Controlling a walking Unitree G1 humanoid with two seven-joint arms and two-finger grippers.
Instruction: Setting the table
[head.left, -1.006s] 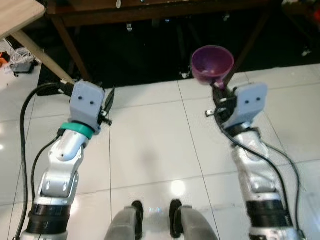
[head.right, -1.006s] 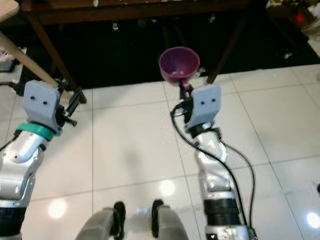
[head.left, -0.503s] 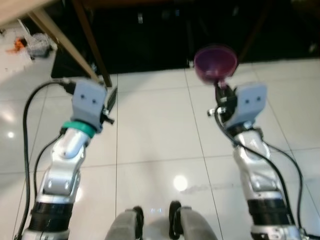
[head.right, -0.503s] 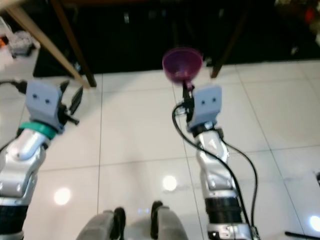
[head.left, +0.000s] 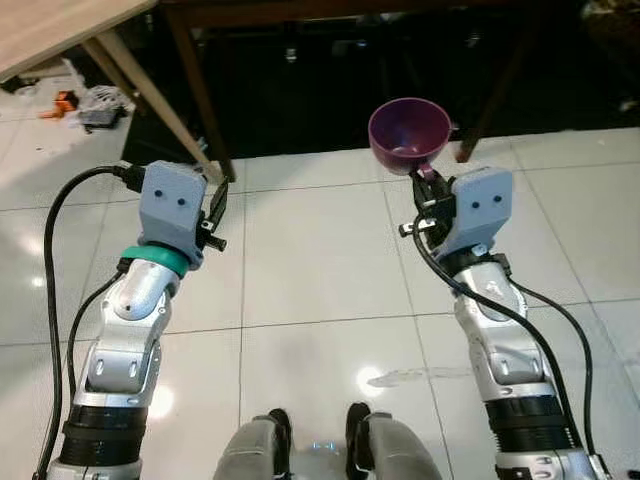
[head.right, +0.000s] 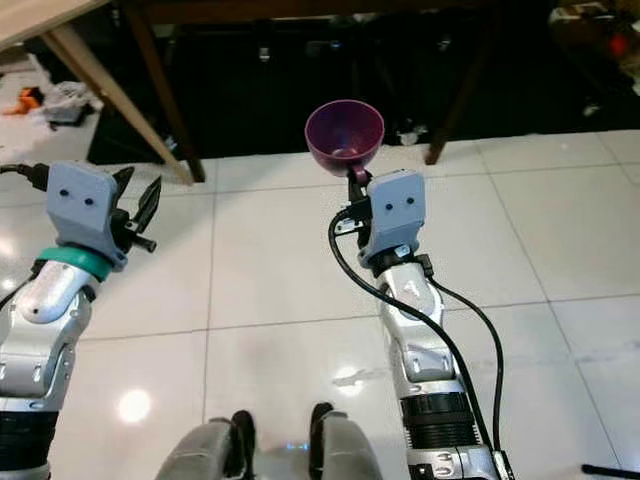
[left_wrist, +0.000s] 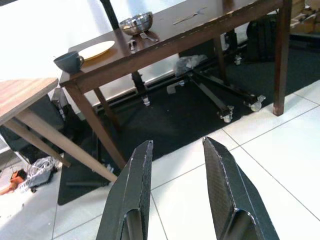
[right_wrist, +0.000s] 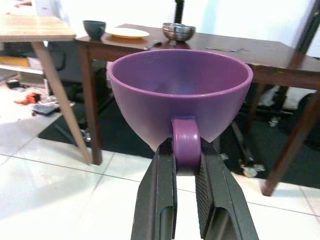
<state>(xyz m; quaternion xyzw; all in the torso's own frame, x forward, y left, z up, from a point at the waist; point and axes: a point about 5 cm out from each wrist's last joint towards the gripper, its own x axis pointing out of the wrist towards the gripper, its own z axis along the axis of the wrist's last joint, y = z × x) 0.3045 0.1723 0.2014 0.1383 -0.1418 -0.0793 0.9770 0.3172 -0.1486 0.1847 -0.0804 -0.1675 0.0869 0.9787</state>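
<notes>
Compared with a second ago the whole view has swung, so we are turning, not the things moving; the dark table (left_wrist: 165, 42) now lies ahead at 12 o'clock. Our right gripper (right_wrist: 186, 165) is still clamped on the handle of the purple cup (right_wrist: 180, 92), held upright over the white floor (head.left: 310, 260). Our left gripper (left_wrist: 175, 185) hangs empty, fingers parted. We judge the carry is midway: the cup must still reach the table.
</notes>
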